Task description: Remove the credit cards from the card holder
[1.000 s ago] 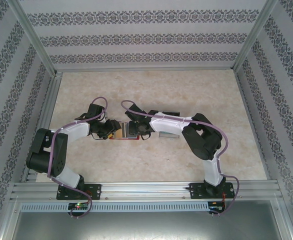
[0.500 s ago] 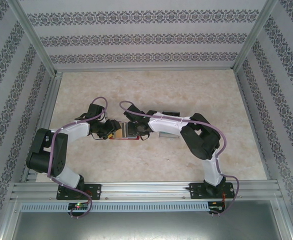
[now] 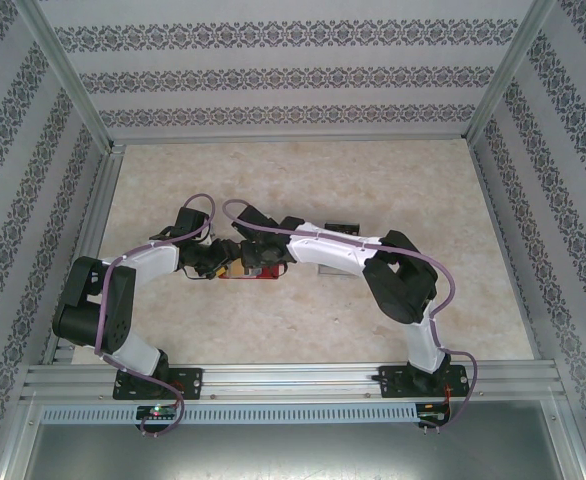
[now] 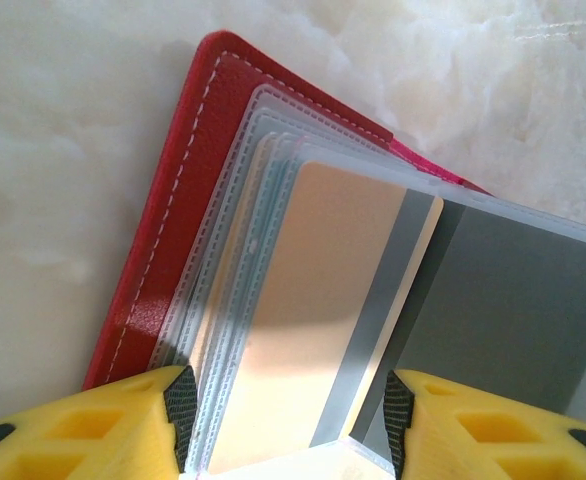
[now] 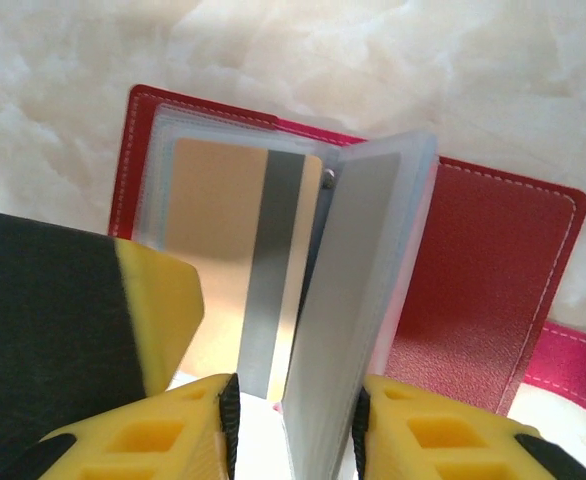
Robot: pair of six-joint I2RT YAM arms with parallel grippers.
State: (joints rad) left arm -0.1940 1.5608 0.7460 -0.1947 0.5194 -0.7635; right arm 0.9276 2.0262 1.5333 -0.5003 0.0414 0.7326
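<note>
Red with white stitching, the card holder (image 5: 483, 280) lies open and flat on the pale marbled table (image 3: 373, 180), and both arms meet over it in the overhead view. Its stack of see-through pockets (image 4: 243, 200) sits on the holder's left half. The topmost pocket there carries a beige-gold card (image 5: 208, 230) with a grey stripe, and the card is fully inside its sleeve. The left gripper (image 4: 288, 425) is at the near edge of that half. Its jaws stand wide, one yellow finger on each side of the pocket stack, with the pads right at the stack's edges; whether they squeeze it cannot be told. The right gripper (image 5: 293, 430) is over the holder's spine with its jaws narrow. One grey pocket leaf (image 5: 358, 260) stands upright between them, lying against one pad with a slit of light showing at the other. The holder's right half is bare red lining. A pinkish-red closing tab (image 5: 573, 370) sticks out from its outer edge onto the table.
</note>
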